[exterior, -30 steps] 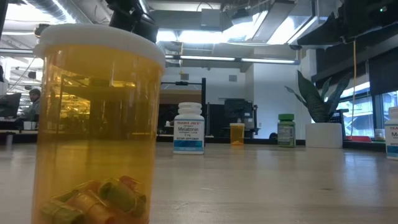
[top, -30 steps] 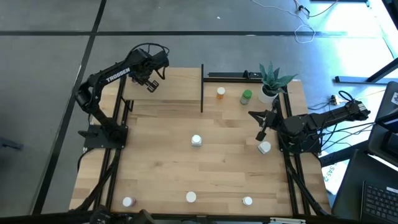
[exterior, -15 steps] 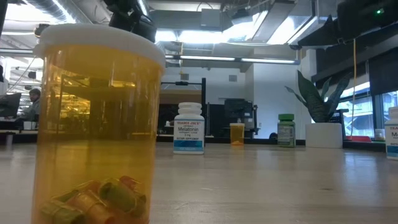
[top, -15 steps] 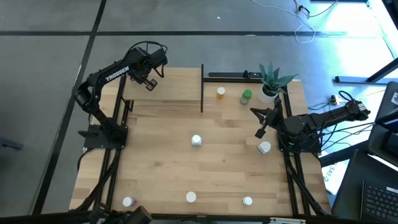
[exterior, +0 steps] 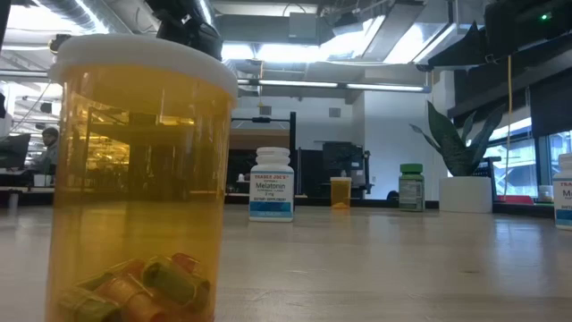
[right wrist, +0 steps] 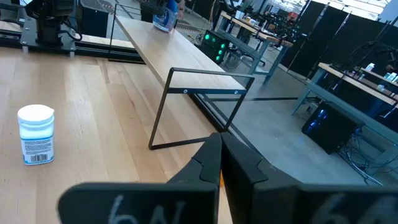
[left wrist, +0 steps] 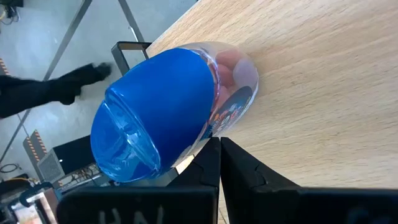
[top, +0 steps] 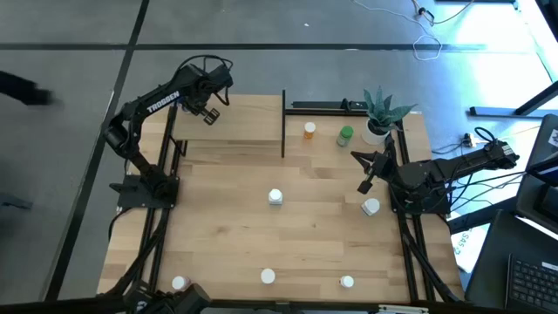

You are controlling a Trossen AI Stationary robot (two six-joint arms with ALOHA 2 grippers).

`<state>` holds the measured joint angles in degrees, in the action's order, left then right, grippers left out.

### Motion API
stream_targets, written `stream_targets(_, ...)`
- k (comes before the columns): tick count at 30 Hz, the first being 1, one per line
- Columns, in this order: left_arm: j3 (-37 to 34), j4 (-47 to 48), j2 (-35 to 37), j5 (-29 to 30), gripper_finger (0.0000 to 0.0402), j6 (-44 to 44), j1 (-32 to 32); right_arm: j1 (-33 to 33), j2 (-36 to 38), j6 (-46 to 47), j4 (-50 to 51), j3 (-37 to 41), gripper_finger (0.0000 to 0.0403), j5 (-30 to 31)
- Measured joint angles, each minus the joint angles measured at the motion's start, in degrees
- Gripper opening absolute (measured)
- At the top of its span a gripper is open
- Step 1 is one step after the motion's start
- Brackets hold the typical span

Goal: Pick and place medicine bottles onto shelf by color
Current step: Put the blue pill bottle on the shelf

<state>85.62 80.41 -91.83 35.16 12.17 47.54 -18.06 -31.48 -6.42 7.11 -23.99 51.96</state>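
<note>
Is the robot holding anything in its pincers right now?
No: a blue bottle sits just past the left pincer, whose fingers are shut, over the shelf. The right pincer is shut on nothing.

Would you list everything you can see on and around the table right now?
shelf: one, light wood with black posts, far-left part of the table
blue bottle: one, blue, on the shelf right by the left hand
orange bottle: one, orange, far side, right of the shelf
green bottle: one, green, between the orange bottle and the plant
melatonin bottle: one, white, table centre
right-side bottle: one, white cap, near the right hand
near-edge bottles: three, white caps, along the near edge
plant: one, green, white pot, far-right corner
left hand: shut, over the shelf
right hand: shut, over the table's right side
</note>
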Motion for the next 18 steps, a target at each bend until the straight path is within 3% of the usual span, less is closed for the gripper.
stream_targets(18,0.0,-1.5,0.0,1.8,0.0,-1.6,0.0,0.0,0.0,0.1,0.0,0.0,0.0014,0.0)
